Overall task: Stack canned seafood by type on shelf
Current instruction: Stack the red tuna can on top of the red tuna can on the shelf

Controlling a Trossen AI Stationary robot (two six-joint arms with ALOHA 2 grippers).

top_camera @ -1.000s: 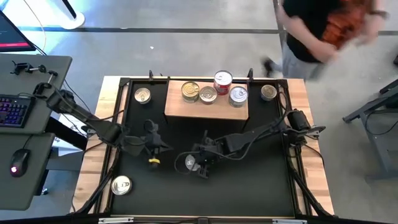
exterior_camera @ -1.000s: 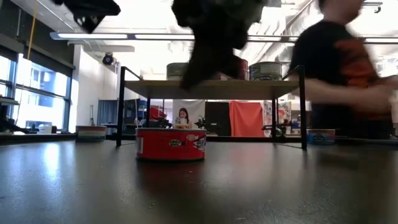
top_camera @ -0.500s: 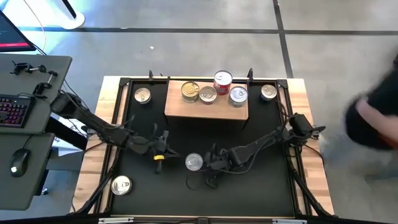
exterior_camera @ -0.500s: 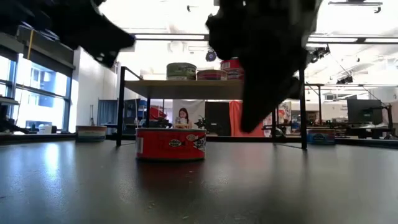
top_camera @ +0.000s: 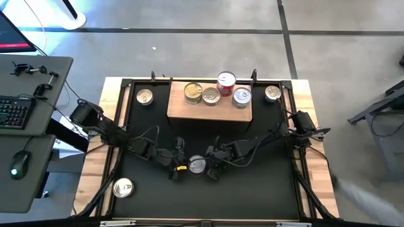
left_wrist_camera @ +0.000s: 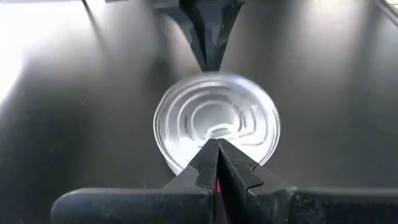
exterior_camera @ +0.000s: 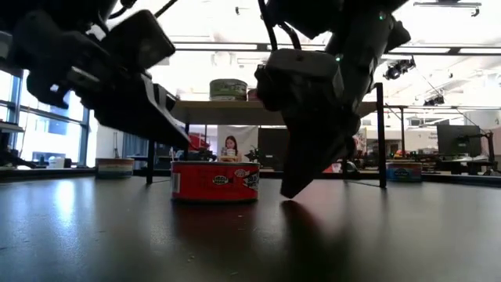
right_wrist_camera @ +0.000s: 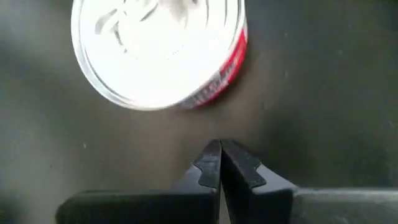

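Observation:
A short red-sided tin with a silver lid (top_camera: 197, 165) (exterior_camera: 215, 182) stands upright on the black mat, between my two grippers. My left gripper (top_camera: 182, 167) (left_wrist_camera: 217, 144) is shut. Its tips show over the lid's edge (left_wrist_camera: 214, 121) in the left wrist view. My right gripper (top_camera: 211, 167) (right_wrist_camera: 221, 144) is also shut and low over the mat, a short gap from the tin's red side (right_wrist_camera: 217, 74). The wooden shelf (top_camera: 208, 112) (exterior_camera: 235, 112) stands at the far side and carries several tins, one of them red (top_camera: 226, 80). My left gripper's shut fingertips (left_wrist_camera: 210, 155) come slanting from the table's left and lie over the edge of the tin's lid in the wrist view. In the low view they seem slightly above it. I cannot tell whether they touch. My right gripper touches nothing.
Loose tins stand on the mat at the far left (top_camera: 144, 96), the far right (top_camera: 272, 93) and the near left (top_camera: 122, 186). Both arms stretch low across the mat's middle. There is bare mat toward the near edge.
My left gripper has moved right and toward the near edge, coming down beside the tin. My right gripper has drawn a little to the right off the tin and dropped lower toward the mat. The tin has stayed put. A person behind the table has walked off to the right.

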